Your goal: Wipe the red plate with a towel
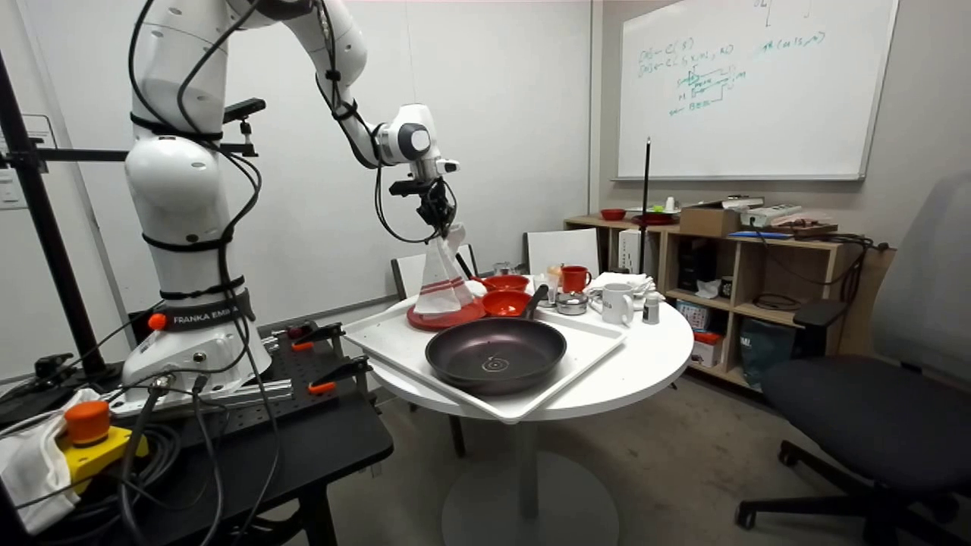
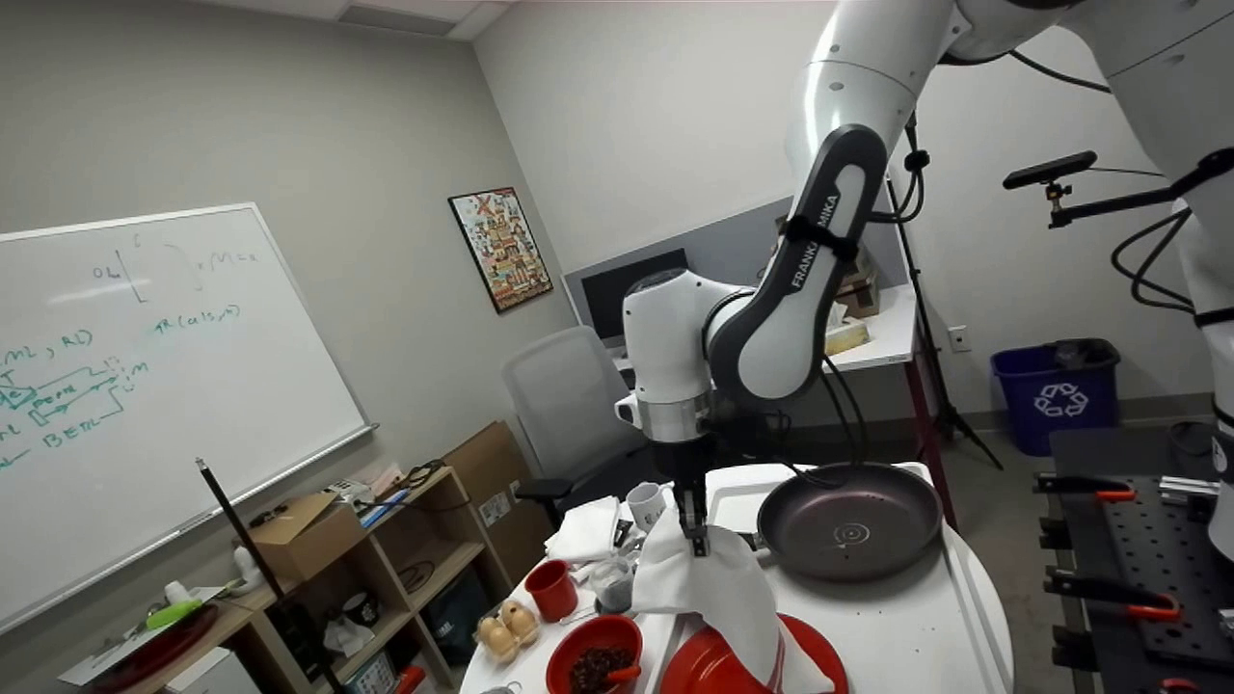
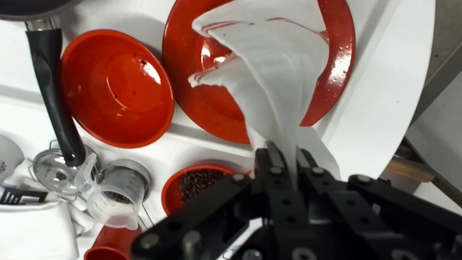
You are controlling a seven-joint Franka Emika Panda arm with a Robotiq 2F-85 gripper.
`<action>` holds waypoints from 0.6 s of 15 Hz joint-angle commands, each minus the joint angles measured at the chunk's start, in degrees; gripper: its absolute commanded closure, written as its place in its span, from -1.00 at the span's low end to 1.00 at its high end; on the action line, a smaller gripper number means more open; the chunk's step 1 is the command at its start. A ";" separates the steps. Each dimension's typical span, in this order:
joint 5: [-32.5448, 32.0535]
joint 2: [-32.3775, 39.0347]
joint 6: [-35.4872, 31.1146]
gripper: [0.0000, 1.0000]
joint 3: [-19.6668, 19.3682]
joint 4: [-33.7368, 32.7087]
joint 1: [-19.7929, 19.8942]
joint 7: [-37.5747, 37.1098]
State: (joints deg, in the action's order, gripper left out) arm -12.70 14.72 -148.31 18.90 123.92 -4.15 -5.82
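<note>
Gripper (image 3: pixel 286 159) pinched towel (image 3: pixel 285 72) higher than plate (image 3: pixel 202 104), presumably letting loose end drape onto plate for wiping. Bowl (image 3: pixel 119 86) stood just beside plate, likely keeping wiping area free.

Glossy, rounded white arm (image 1: pixel 178 186), black straps (image 1: pixel 182 244) and cables (image 1: pixel 259 183) along it; in an exterior view, at left, dark base band (image 1: pixel 205 315) lettered FRANKA; black end effector (image 3: pixel 285 155), silvery screws (image 3: pixel 149 239)

In an exterior view I see the pan (image 1: pixel 497 350) on the tray (image 1: pixel 396 341), towel (image 1: pixel 438 290) over plate (image 1: pixel 431 323) behind it at left, mug (image 1: pixel 615 304) far right.
</note>
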 commanded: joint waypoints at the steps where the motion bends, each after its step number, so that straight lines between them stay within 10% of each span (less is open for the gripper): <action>1: 2.96 7.69 7.48 0.86 -4.82 -9.34 -4.97 0.21; 9: 7.92 18.18 9.25 0.86 -6.77 -20.18 -7.33 2.71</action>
State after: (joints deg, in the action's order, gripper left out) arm -7.36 29.01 -140.88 13.17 108.75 -10.04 -5.31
